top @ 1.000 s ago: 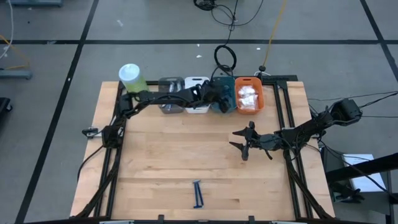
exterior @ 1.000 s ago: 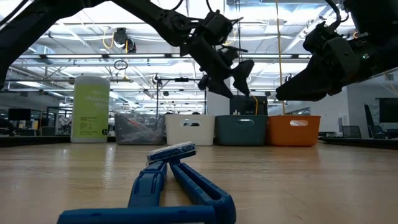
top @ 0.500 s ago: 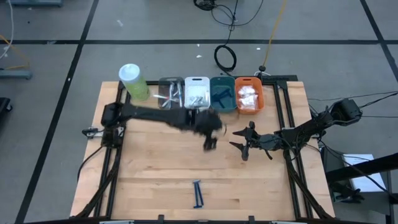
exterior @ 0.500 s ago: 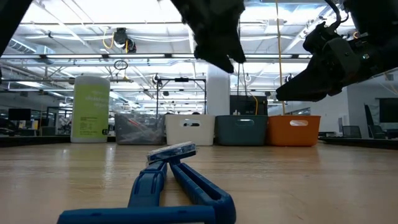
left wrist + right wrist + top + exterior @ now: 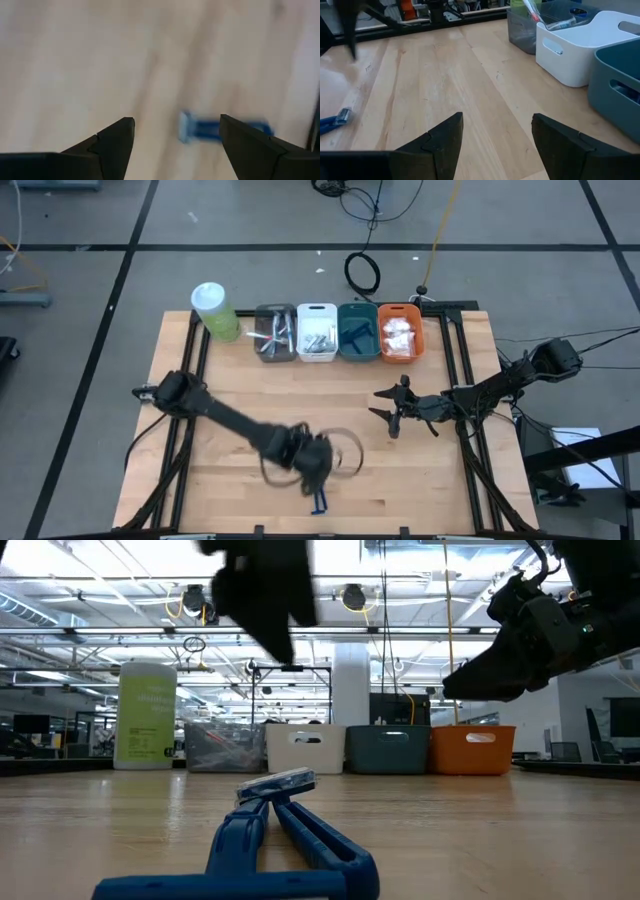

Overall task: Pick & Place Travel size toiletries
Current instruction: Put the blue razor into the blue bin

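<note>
The sorting looks nearly done: only two dark blue plastic razor-like sticks [image 5: 318, 496] remain loose on the pale wooden table [image 5: 240, 410], side by side near its front edge. The left gripper [image 5: 312, 468] hovers just above them, fingers spread wide and empty. The right gripper [image 5: 392, 411] waits over the table's right side, also wide and empty.

Four small bins line the back edge. The clear grey bin [image 5: 274, 333] holds slim sticks, the white bin [image 5: 317, 332] small silvery items, the teal bin [image 5: 357, 332] something dark (hard to make out), and the orange bin [image 5: 399, 332] white crinkly pouches.
</note>
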Available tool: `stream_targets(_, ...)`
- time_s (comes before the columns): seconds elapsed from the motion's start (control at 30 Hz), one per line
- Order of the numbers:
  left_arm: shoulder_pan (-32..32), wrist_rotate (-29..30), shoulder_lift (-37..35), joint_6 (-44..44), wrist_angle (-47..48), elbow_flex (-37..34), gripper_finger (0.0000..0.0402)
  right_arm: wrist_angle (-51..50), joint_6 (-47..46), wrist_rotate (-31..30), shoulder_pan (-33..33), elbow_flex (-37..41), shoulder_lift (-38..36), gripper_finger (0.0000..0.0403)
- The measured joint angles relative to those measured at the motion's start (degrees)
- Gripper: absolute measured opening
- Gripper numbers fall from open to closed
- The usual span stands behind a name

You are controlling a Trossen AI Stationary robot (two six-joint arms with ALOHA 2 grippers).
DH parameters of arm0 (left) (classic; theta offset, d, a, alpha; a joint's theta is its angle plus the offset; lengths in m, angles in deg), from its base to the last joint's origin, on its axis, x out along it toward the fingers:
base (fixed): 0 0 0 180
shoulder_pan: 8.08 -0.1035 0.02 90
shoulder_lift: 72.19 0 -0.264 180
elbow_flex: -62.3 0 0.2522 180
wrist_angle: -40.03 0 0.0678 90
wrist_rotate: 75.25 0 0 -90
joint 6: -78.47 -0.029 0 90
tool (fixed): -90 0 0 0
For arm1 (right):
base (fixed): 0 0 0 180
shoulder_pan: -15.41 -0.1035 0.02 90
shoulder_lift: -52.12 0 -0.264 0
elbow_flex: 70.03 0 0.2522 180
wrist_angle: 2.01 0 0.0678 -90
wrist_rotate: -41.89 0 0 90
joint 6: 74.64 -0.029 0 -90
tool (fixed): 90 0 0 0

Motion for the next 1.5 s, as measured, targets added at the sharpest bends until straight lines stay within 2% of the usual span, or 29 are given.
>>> stream_targets(0.07,2.9,-1.2,0.3,-3.2,-2.2,-2.0,0.0280,0.2,0.0,0.0,0.0,0.0,0.0,0.0224)
stream_targets(0.17,6.2,-4.0,0.3,-7.1,-11.7,-6.6,0.0280,0.2,0.0,0.2,0.0,0.0,0.0,0.0224)
stream_targets(0.27,7.9,-5.3,0.3,-7.0,-19.8,-11.1,0.0280,0.3,-0.3,0.2,0.0,0.0,0.0,0.0224)
stream_targets(0.47,9.1,-3.8,0.3,-10.9,-33.5,-17.6,0.0280,0.4,-0.7,0.2,0.0,0.0,0.0,0.0224)
stream_targets(0.57,8.9,-6.9,0.1,-11.4,-38.7,-20.4,0.0280,0.4,-0.9,0.2,-0.1,0.0,0.0,0.0224)
stream_targets(0.7,7.8,-10.1,0.2,-7.1,-42.3,-22.7,0.0280,0.3,-1.5,0.2,-0.1,0.0,0.0,0.0224)
stream_targets(1.0,5.7,-8.4,0.1,-1.4,-40.9,-23.6,0.0280,0.3,-1.5,0.2,-0.1,0.0,0.0,0.0224)
stream_targets(1.3,1.1,3.6,0.1,7.6,-27.4,-23.6,0.0280,0.1,-1.5,0.2,-0.1,0.0,0.0,0.0224)
stream_targets(1.5,-2.6,6.8,0.1,11.1,-23.1,-23.6,0.0280,-0.1,-1.5,0.2,-0.1,0.0,0.0,0.0224)
